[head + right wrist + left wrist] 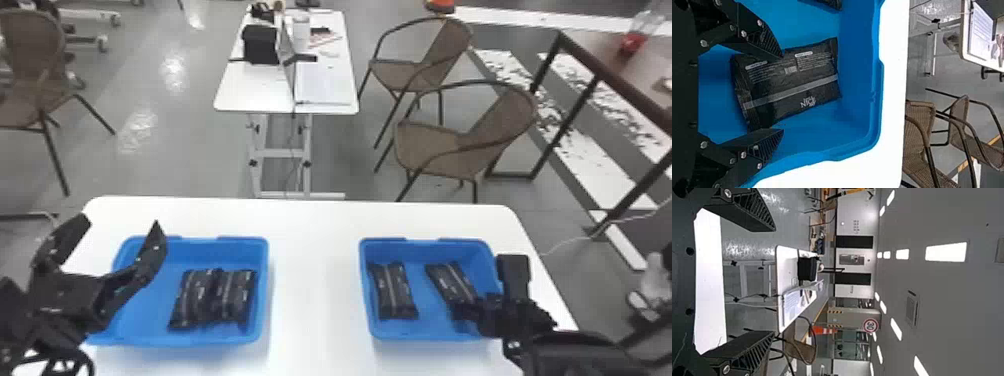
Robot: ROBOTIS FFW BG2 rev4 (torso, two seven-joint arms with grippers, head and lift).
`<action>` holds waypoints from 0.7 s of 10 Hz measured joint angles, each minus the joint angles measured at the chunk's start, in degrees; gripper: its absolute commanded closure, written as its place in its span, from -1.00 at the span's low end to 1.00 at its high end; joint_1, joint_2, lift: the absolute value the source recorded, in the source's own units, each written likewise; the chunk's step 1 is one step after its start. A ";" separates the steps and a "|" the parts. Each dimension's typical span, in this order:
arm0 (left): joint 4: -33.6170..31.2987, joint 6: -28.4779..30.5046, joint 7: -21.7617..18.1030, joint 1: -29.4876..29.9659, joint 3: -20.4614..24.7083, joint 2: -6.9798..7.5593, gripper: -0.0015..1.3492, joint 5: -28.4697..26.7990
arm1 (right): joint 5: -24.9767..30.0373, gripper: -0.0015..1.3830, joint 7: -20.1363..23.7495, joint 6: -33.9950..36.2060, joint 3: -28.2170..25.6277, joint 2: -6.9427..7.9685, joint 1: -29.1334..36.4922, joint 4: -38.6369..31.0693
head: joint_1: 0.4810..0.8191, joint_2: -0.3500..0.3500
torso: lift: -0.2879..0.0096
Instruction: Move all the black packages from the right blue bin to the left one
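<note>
Right gripper (467, 311) spread over a black package (451, 280) in the right blue bin (425, 327)
Its fingers stood wide along two sides, contact unclear; a second package (393, 291) lay apart, two more packages (195, 298) side by side in the left blue bin (142, 320), and the left gripper (120, 224), also wide, hung by that bin's left edge

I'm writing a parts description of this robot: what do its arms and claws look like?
The left arm and right arm are black, with dark cable looping by the left one. The left claw and right claw each have two black, tapering fingers with ribbed faces and silvery screws.
</note>
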 measured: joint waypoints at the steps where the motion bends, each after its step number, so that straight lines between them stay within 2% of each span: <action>1: 0.11 -0.14 0.00 0.03 0.06 0.00 -0.86 -0.01 | 0.96 -0.41 1.26 0.00 -0.01 -0.07 -0.95 1.07 | 0.27 -0.34 | 0.94; 3: 0.35 -0.16 -0.05 0.05 0.09 0.00 -0.86 -0.03 | 0.32 -0.40 3.44 -1.52 -0.01 -0.57 -2.72 4.45 | 0.27 -0.33 | 0.94; 4: 0.39 -0.23 -0.08 0.05 0.13 0.00 -0.86 -0.03 | -0.41 -0.16 3.52 -1.97 -0.01 -0.50 -3.04 5.53 | 0.27 -0.32 | 0.94; 5: 0.44 -0.39 -0.05 0.08 0.22 0.00 -0.86 -0.03 | -1.81 0.31 3.49 -2.11 -0.02 -0.23 -3.06 6.43 | 0.27 -0.31 | 0.94; 6: 0.56 -0.59 -0.03 0.06 0.25 0.00 -0.86 -0.03 | -4.24 0.52 3.52 -2.33 -0.02 -0.14 -2.73 7.09 | 0.27 -0.28 | 0.94; 7: 0.70 -0.73 -0.04 -0.01 0.26 0.00 -0.86 -0.03 | -7.11 0.86 2.86 -3.30 -0.02 -0.03 -1.75 6.91 | 0.27 -0.26 | 0.94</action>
